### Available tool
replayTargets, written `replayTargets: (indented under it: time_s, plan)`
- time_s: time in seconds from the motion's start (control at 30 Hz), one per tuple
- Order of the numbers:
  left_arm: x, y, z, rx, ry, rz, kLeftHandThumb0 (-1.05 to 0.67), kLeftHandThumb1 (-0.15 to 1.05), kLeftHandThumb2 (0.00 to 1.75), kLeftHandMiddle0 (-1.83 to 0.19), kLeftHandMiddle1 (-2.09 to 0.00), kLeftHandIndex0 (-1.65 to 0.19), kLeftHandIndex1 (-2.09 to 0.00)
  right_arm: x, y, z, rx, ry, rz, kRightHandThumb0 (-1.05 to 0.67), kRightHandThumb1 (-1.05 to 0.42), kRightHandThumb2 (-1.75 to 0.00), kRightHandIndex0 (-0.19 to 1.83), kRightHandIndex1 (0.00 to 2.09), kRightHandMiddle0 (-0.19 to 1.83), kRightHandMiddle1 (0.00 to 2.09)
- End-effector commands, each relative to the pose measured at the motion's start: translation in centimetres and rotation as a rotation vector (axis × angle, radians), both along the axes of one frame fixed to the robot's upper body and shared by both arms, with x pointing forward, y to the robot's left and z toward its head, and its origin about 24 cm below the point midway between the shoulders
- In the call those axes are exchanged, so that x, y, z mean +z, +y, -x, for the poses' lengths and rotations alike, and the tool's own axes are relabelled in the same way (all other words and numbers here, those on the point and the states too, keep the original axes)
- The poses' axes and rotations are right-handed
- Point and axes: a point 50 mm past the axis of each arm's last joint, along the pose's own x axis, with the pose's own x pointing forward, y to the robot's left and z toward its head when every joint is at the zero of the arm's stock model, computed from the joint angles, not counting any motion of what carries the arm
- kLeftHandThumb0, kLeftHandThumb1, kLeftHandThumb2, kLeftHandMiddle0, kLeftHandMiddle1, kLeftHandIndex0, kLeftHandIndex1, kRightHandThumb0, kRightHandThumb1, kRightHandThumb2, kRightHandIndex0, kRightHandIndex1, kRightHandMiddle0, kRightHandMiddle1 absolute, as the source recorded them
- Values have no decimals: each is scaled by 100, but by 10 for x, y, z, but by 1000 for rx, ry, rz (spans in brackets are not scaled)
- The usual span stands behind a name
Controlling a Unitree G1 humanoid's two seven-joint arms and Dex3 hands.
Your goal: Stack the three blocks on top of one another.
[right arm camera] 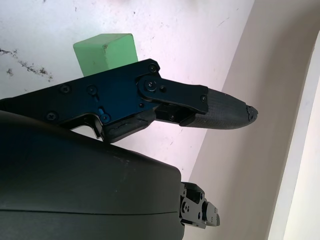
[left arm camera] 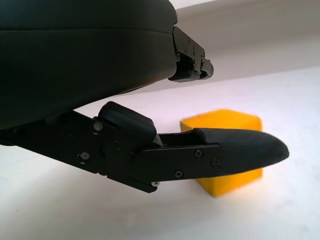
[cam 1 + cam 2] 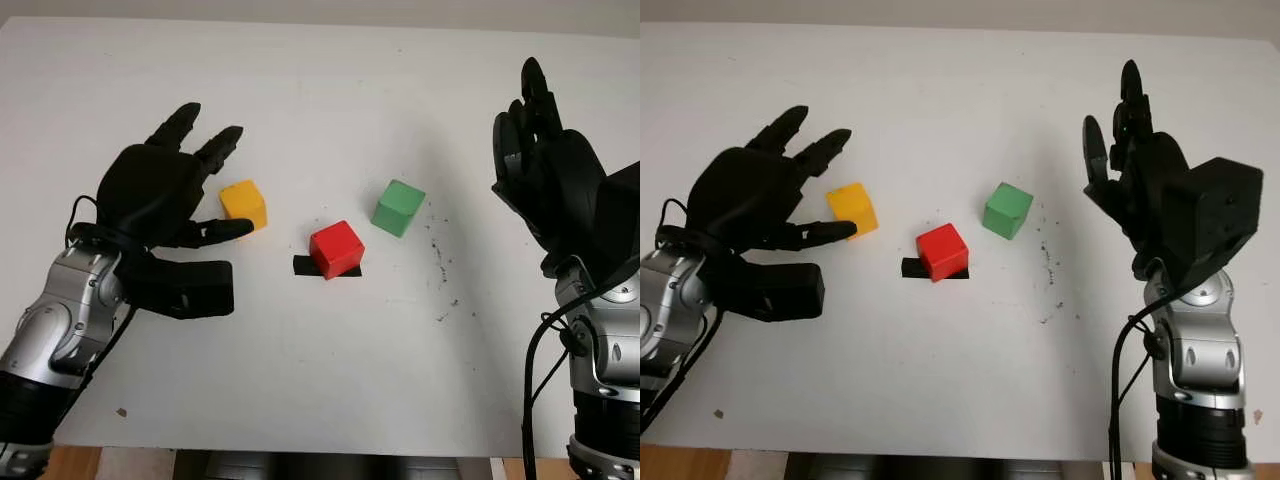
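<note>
Left hand (image 3: 175, 195) open, holding nothing, just beside the yellow block (image 3: 244, 203), thumb tip close against its near side. Right hand (image 3: 1135, 165) open, raised well right of the green block (image 3: 1007, 209). Red block (image 3: 335, 248) between, on black tape (image 3: 303, 267), all unstacked on the white table (image 3: 330, 370).

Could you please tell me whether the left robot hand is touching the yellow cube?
Cannot tell. In the left eye view the open left robot hand has a fingertip overlapping the yellow cube; no view plainly shows contact or a gap.
</note>
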Motion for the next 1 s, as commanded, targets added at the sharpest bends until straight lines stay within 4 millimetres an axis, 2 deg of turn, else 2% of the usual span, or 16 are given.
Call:
replayTargets:
  time_s: [0.0, 0.6, 0.7, 0.83, 0.97]
  plan:
    - [-6, -3, 0, 6, -9, -18, -100, 105, 46, 6, -5, -13, -2, 3, -2, 2, -8, -15, -9, -72, -105, -61, -19, 0, -19, 0]
    - [-15, -6, -10, 89, -101, -102, -97, 105, 36, 5, -6, -17, -4, 4, -2, 2, -2, -28, -14, -70, -105, -62, -19, 0, -19, 0]
    - [-14, -6, -12, 103, -113, -99, -96, 105, 39, 1, -7, -18, -5, 4, -2, 3, -13, -28, -8, -71, -105, -61, -19, 0, -19, 0]
    - [-14, -6, -13, 97, -116, -76, -98, 105, 58, -4, -7, -23, -7, 4, -2, 4, -18, -26, 3, -69, -105, -62, -19, 0, -19, 0]
    - [-13, -6, -13, 100, -124, -70, -98, 105, 63, -10, -9, -33, -15, 4, -2, 4, -15, -27, 10, -69, -105, -63, -19, 0, -19, 0]
